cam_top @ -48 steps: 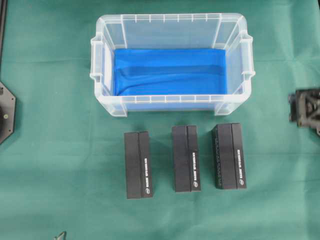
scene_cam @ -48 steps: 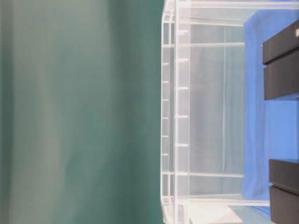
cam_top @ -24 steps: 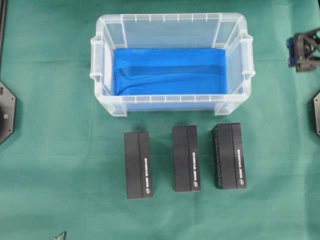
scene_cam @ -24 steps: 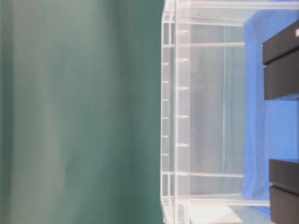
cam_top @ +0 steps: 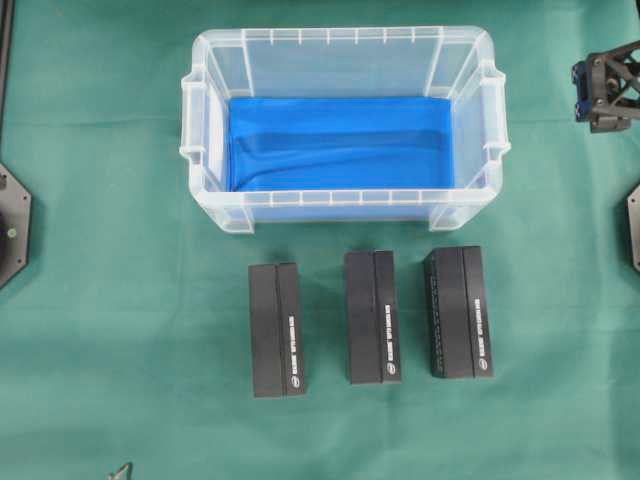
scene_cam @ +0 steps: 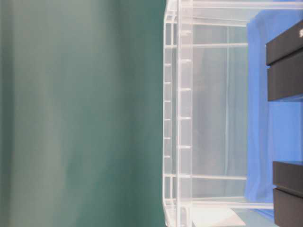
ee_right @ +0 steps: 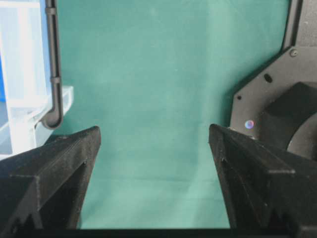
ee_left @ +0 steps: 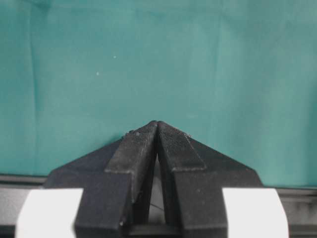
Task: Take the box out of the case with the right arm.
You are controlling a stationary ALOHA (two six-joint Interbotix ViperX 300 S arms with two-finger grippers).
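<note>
Finds the right end effector (cam_top: 606,90) at the far right edge of the overhead view, level with the back half of the case (cam_top: 345,38) and well apart from its right handle. Places it further back than a second ago, when it hung at the same edge level with the case's near wall, and only a little further than half a second ago. Shows its jaws spread wide in the right wrist view, with nothing between them but green cloth, the clear wall of the case off to the left and a black base plate (ee_right: 277,99) to the right. Finds no box inside the case: only the blue sheet (cam_top: 340,140) on its floor. Counts three black boxes on the green-covered bench (cam_top: 120,330), side by side in a row just in front of the case and apart from one another: left box (cam_top: 277,330), middle box (cam_top: 373,317), right box (cam_top: 458,312). Sees none of the three shifted over that second. Reads this as removal already done and the backward swing as a retreat from the work area, not an approach; no further reach into the case seems called for. Shows the left end effector (ee_left: 157,124) pinched shut on nothing over bare cloth, playing no part.
</note>
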